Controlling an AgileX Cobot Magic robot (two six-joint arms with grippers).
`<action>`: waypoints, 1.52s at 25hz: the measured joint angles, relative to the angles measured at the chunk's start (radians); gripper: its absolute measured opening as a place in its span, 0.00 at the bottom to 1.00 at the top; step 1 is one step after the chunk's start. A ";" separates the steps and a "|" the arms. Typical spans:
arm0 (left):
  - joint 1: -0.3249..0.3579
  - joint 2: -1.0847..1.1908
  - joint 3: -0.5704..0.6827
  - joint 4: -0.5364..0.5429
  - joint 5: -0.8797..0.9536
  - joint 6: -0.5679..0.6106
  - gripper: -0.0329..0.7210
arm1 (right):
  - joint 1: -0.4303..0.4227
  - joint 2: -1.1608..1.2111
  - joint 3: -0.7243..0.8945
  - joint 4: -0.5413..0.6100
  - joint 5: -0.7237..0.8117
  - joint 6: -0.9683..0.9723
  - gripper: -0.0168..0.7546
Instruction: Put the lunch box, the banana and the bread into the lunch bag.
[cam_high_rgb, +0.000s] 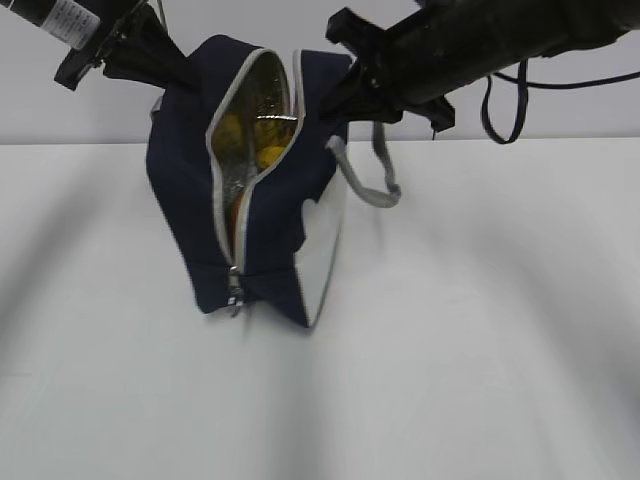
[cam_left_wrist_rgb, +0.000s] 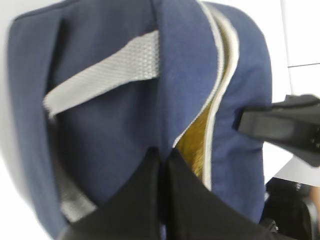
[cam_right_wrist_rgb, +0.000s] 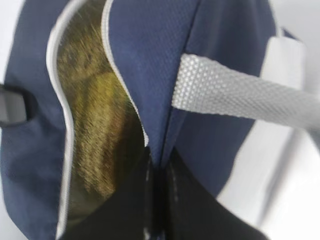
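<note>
The navy lunch bag (cam_high_rgb: 185, 190) is held up tilted above the white table, its grey zipper open along the top. Yellow shows inside the silvery lining (cam_high_rgb: 262, 150); it looks like the banana, partly hidden. The lunch box and the bread are hidden. My left gripper (cam_high_rgb: 172, 68) is shut on the bag's left top fabric; its tips (cam_left_wrist_rgb: 162, 156) pinch the navy cloth. My right gripper (cam_high_rgb: 345, 95) is shut on the bag's right top edge (cam_right_wrist_rgb: 157, 161). Each gripper also shows in the other wrist view, the right one (cam_left_wrist_rgb: 272, 124) and the left one (cam_right_wrist_rgb: 12, 107).
A grey handle (cam_high_rgb: 378, 188) hangs off the bag's right side, and shows in the right wrist view (cam_left_wrist_rgb: 105, 75) (cam_right_wrist_rgb: 240, 100). The zipper pull (cam_high_rgb: 235, 292) sits at the bag's near bottom end. The white side panel (cam_high_rgb: 325, 250) faces right. A black cable (cam_high_rgb: 500, 110) hangs under the right arm.
</note>
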 joint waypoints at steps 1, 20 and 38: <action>-0.006 0.000 0.000 -0.011 -0.001 0.005 0.04 | -0.013 -0.006 -0.006 0.000 0.007 -0.003 0.01; -0.109 0.016 0.000 -0.049 -0.140 0.012 0.04 | -0.048 -0.005 -0.066 -0.073 0.033 -0.007 0.01; -0.110 0.084 0.000 -0.075 -0.155 0.012 0.04 | -0.048 0.085 -0.137 -0.007 0.026 -0.064 0.01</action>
